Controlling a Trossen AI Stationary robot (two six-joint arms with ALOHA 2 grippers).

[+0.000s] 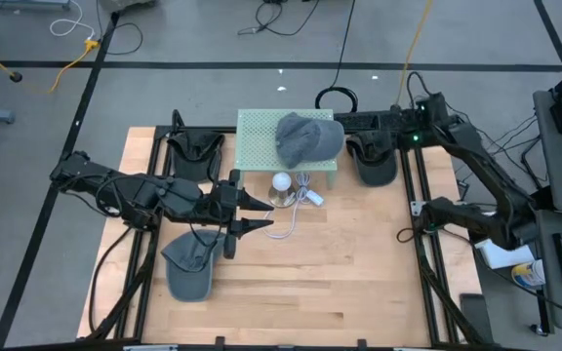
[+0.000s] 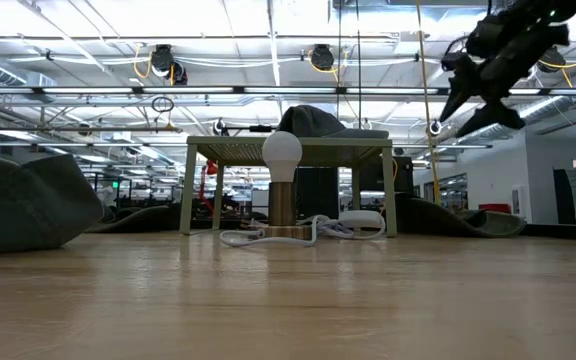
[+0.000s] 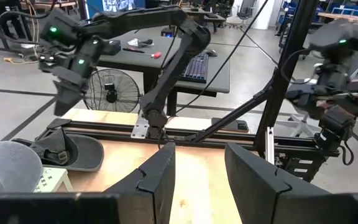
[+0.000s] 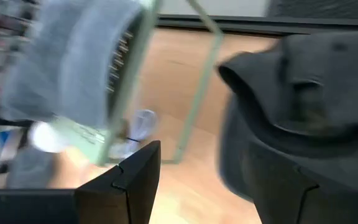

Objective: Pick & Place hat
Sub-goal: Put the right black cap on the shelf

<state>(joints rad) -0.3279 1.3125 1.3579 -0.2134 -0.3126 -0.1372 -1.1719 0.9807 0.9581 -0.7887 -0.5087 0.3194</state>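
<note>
Nearest the front edge of the wooden tabletop (image 1: 291, 283), a grey cap (image 1: 189, 268) lay flat on the boards, well left of centre. Just beyond it the left claw (image 1: 261, 213) hung in the air, its two dark fingers (image 3: 160, 177) plainly apart and holding nothing. It pointed across the tabletop toward the middle, which I took to mean that the arm was between jobs or lining up for a reach.

A little farther back stood a small lamp (image 1: 281, 185) with a round white bulb, its white cord (image 1: 296, 210) coiled loosely on the boards beside it. It sat against the front of a pale green stand (image 1: 257, 132) on thin legs. On top of that perforated platform rested another grey hat (image 1: 308, 136), slumped toward the right side. To my eye it looked like a hat already put in its place, since the raised stand seemed the obvious drop point.

Farther still, two dark hats lay at the back edge, one beside the stand on the left (image 1: 195, 154) and one on the right (image 1: 372, 161). The right claw (image 1: 403, 115) hovered high near that right one and the stand's corner. Its fingers (image 4: 135, 171) stood apart with nothing gripped between them, perhaps ready to come down on the dark hat.
</note>
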